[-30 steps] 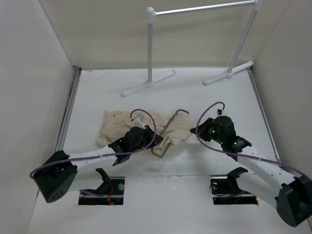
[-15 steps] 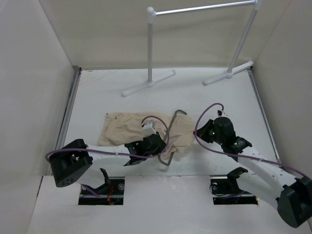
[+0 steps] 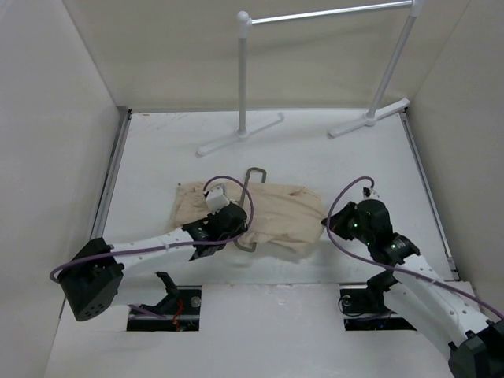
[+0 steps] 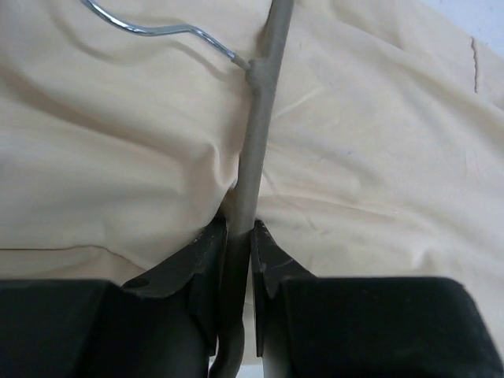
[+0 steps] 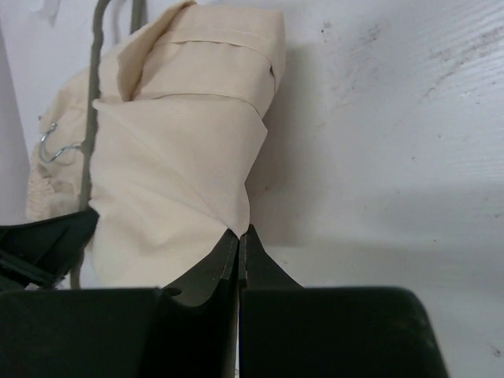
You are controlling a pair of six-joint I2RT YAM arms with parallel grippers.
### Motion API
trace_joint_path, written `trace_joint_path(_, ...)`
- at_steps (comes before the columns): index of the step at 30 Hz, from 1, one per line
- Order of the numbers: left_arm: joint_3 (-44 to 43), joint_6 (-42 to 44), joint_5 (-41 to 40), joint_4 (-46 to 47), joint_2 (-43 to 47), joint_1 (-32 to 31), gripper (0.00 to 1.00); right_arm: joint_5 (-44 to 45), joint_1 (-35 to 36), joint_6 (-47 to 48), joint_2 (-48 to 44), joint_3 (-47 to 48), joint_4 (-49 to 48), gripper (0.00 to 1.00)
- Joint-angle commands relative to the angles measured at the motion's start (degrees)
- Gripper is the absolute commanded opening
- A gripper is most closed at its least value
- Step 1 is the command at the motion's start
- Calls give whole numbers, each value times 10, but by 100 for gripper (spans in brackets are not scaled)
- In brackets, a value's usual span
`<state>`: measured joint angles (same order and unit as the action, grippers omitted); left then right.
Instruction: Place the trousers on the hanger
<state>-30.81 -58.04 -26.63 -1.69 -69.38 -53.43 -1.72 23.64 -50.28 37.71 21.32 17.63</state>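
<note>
The beige trousers [image 3: 279, 211] lie spread on the white table, threaded through the thin grey-brown hanger [image 3: 255, 172], whose rounded corner sticks out at the far side. My left gripper [image 3: 235, 229] is shut on the hanger's bar [image 4: 264, 118] over the cloth [image 4: 118, 157]; the metal hook [image 4: 157, 30] lies on the fabric. My right gripper [image 3: 325, 224] is shut on a corner of the trousers [image 5: 181, 157] at their right end, held up above the table. The hanger [image 5: 94, 94] shows at the left of the right wrist view.
The white tubular garment rack [image 3: 243, 79] stands at the back, its feet [image 3: 240, 134] on the table. White walls close in both sides. Two openings with cables sit at the near edge by the arm bases.
My left gripper has swung the hanger left and upright across the cloth. My right gripper has pulled the trousers' corner to the right, stretching them out flatter.
</note>
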Motion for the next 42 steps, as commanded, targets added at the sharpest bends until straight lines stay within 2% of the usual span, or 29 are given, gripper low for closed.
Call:
trace_joint_path(1, 15, 28, -111, -108, 42, 31, 0, 58, -28, 12, 25, 16, 21, 0)
trace_joint_path(9, 15, 78, -115, -158, 144, 84, 0, 62, -106, 25, 63, 33, 25, 0)
trace_joint_path(13, 12, 99, -120, -164, 145, 97, 0, 80, -109, 29, 71, 38, 30, 0)
trace_joint_path(16, 23, 99, -99, -131, 154, 101, 0, 81, -103, 26, 68, 29, 35, 2)
trace_joint_path(20, 12, 87, -112, -119, 147, 67, 0, 107, -68, 3, 83, 16, 47, 14)
trace_joint_path(21, 5, 84, -119, -118, 149, 52, 0, 111, -63, -2, 83, 20, 52, 20)
trace_joint_path(24, -20, 85, -127, -110, 151, 11, 0, 125, -52, 4, 57, 48, 83, 57)
trace_joint_path(25, -27, 84, -123, -107, 150, 2, 0, 130, -48, 14, 47, 61, 97, 64)
trace_joint_path(28, -50, 85, -127, -97, 155, -36, 0, 122, -37, 51, 18, 103, 123, 73)
trace_joint_path(31, -82, 96, -134, -104, 156, -57, 0, 68, -10, 55, -6, 134, 100, 67)
trace_joint_path(32, -89, 105, -135, -102, 155, -63, 0, 48, 1, 48, -5, 140, 83, 60)
trace_joint_path(35, -102, 126, -134, -92, 153, -73, 0, -16, 37, 15, 20, 153, 12, 31)
trace_joint_path(36, -105, 134, -130, -85, 152, -76, 0, -35, 48, 2, 33, 153, -25, 23)
trace_joint_path(37, -107, 143, -128, -75, 152, -80, 0, -55, 58, -12, 50, 155, -56, 20)
trace_joint_path(40, -125, 174, -127, -63, 155, -97, 0, -92, 93, -36, 110, 190, -123, 23)
trace_joint_path(42, -149, 194, -127, -63, 155, -108, 0, -87, 123, -41, 133, 214, -145, 35)
